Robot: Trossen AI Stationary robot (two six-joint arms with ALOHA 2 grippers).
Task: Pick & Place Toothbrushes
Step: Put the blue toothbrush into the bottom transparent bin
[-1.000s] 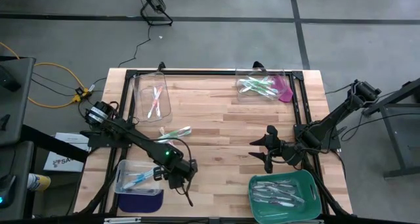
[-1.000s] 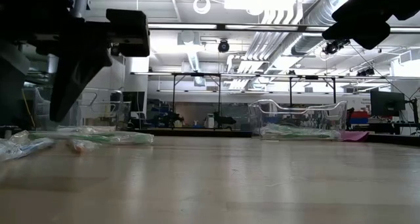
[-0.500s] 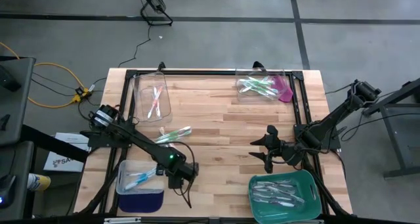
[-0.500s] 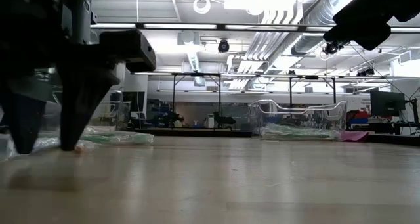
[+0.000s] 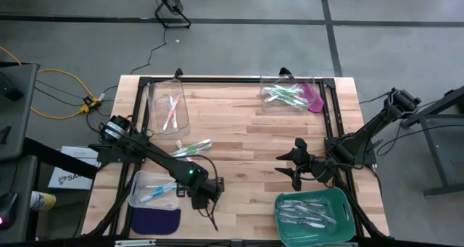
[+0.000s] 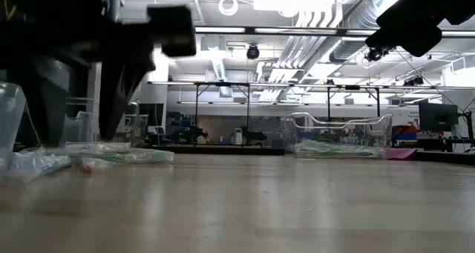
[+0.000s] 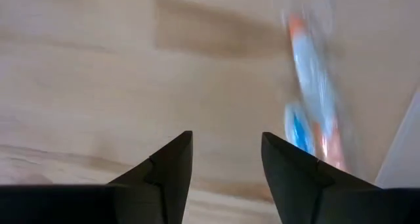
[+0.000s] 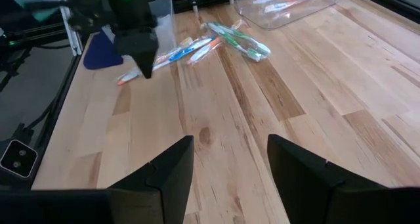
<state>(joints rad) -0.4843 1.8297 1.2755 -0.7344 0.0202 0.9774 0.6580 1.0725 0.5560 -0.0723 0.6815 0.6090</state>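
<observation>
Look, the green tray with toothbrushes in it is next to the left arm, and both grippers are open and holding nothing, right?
Not quite. In the high view the green tray sits by the right gripper, not the left arm. The rest holds: the left gripper and the right one are both open and holding nothing.

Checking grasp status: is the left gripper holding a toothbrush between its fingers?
No. In the left wrist view the left gripper is open, with only bare wooden table between its fingers.

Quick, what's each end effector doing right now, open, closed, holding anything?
Left end effector: open, holding nothing, above the wooden table.
Right end effector: open, holding nothing.
</observation>
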